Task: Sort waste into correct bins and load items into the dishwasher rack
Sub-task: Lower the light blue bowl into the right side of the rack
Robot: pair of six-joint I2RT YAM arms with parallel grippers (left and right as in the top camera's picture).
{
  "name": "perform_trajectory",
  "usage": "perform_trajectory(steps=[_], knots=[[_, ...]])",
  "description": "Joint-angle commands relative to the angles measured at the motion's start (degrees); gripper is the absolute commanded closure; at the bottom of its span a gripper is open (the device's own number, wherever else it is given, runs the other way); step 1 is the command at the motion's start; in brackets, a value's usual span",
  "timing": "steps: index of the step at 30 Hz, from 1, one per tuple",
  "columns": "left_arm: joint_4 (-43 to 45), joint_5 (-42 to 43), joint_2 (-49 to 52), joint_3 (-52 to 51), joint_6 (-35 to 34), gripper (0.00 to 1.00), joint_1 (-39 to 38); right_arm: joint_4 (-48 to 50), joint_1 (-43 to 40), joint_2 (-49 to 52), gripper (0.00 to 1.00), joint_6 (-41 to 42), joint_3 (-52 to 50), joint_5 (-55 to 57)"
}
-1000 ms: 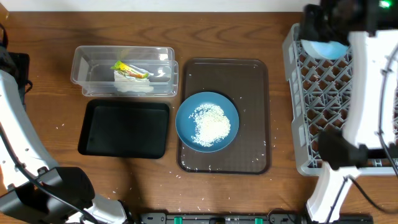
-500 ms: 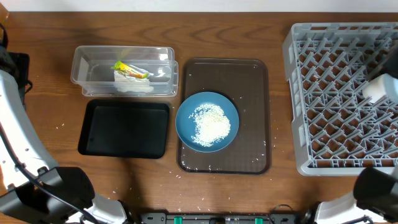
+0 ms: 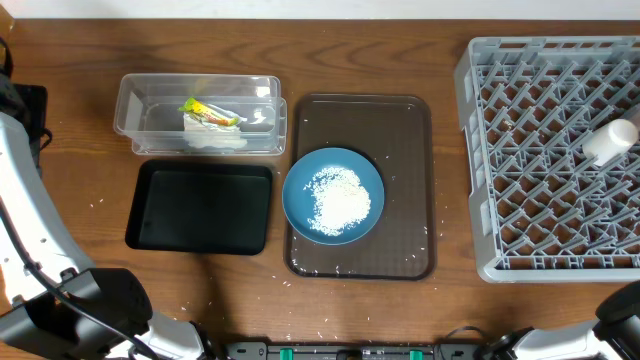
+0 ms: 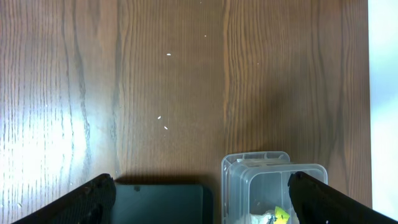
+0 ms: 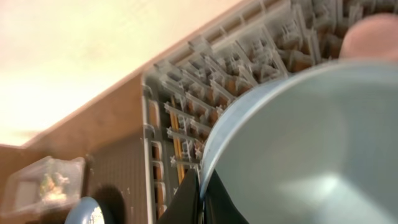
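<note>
While the right gripper pinches the light-blue bowl by its rim, rack beyond | left gripper gapes empty (over the desk) | rice on dark-blue dish

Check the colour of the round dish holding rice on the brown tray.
The dish is blue, a medium-to-dark shade; the overhead view shows it best.

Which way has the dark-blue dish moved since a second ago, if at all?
No. The dark-blue dish stays put, same spot on the brown tray's left half.
</note>
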Motion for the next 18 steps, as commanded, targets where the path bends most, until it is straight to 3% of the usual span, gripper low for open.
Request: perform_trajectory(steps=[1, 7, 12, 18], knots=[[-0.3, -1.1, 0.4, -0.1, 0.8, 0.08, 0.1, 5.0, -3.5, -0.4, 0.99, -2.7, -5.1, -16.5], [-0.3, -1.1, 0.4, -0.1, 0.8, 0.08, 0.1, 21.3, -6.4, 0.2, 0.99, -2.0, -15.1, -27.1], [-0.3, -1.1, 0.4, -0.1, 0.8, 0.08, 0.1, 35.3, -6.3, 2.4, 0.98, 6.9, -19.7, -31.2], [-0.3, -1.1, 0.4, -0.1, 0.8, 0.08, 0.1, 43.2, -5.9, 8.0, 0.97, 12.8, -19.8, -31.1]])
